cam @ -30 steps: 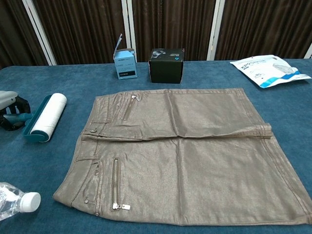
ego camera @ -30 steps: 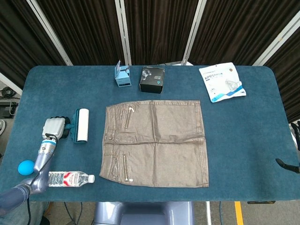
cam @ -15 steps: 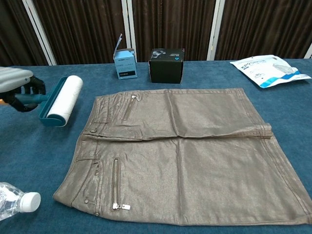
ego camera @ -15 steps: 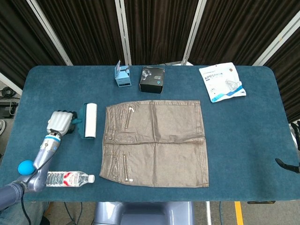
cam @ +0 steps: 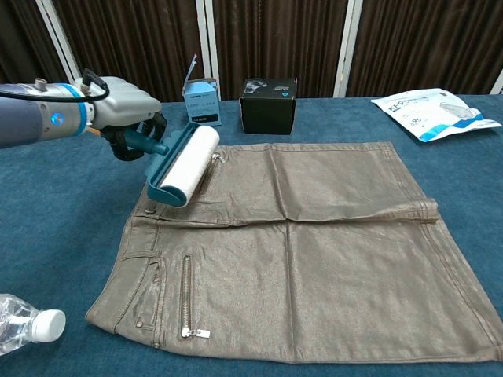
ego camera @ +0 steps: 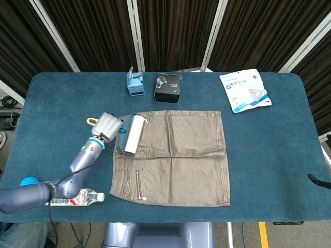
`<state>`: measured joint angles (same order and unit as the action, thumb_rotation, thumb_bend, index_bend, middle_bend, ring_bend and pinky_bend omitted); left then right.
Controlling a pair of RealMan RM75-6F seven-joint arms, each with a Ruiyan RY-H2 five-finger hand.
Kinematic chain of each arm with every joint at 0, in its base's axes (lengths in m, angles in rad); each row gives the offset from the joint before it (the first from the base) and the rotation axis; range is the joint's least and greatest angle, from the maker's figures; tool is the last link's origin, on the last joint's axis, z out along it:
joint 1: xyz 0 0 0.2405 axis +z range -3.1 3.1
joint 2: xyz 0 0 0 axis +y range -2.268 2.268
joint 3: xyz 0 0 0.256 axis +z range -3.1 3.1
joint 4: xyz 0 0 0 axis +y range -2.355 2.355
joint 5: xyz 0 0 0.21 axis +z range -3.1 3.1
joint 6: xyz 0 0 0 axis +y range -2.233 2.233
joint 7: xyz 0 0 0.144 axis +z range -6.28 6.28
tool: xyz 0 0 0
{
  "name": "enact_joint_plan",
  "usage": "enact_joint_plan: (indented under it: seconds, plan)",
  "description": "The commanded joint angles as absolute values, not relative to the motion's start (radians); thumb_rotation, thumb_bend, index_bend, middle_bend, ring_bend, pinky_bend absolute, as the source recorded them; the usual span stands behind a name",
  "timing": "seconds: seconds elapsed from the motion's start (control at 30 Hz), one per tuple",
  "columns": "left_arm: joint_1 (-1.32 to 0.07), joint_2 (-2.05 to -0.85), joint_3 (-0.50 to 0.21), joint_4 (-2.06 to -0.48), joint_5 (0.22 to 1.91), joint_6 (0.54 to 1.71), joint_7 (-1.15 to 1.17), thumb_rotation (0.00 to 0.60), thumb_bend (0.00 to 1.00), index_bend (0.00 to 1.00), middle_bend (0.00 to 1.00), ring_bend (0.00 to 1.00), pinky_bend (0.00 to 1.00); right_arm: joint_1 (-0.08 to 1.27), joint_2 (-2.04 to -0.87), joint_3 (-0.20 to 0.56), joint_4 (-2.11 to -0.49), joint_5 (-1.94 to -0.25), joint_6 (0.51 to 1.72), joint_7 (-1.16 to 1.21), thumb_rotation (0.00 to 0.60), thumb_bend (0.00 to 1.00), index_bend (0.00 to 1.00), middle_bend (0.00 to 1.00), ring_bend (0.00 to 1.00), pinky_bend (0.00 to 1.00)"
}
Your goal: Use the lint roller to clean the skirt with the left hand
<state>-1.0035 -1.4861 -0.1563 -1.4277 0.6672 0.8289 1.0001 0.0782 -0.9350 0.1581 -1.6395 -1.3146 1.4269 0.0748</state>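
Left hand (cam: 126, 110) grips lint roller (cam: 185, 165) over the skirt (cam: 314, 243) waistband just beside it (pickup done); rolling passes remain.

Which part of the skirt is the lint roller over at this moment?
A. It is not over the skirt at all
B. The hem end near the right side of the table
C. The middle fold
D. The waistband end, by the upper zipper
D: the left hand holds the lint roller over the waistband end of the skirt, beside the upper zipper.
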Motion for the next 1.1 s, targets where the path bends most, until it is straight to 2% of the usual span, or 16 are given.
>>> enact_joint_plan:
  seconds: [0.03,0.5,1.1]
  plan:
    - [-1.044,-1.521,-0.134,-1.414,0.62,0.847,1.042,0.6,0.8,0.66,0.49,0.42,0.45,0.079,-0.935,0.159,-1.636,-1.31,1.423,0.077,0.6,0.0,0.0,0.0,0.0,0.0]
    - [-1.152,-1.617,-0.091,-1.376,0.557,0.884,1.147,0.6,0.8,0.66,0.5,0.42,0.45,0.077,-0.926,0.169,-1.623,-1.291,1.413,0.112,0.6,0.0,0.0,0.0,0.0,0.0]
    - [-1.347,-1.779,-0.13,-1.369,0.398,0.947,1.323,0.6,0.8,0.68,0.5,0.43,0.46,0.066,-0.908,0.173,-1.618,-1.298,1.42,0.17,0.6,0.0,0.0,0.0,0.0,0.0]
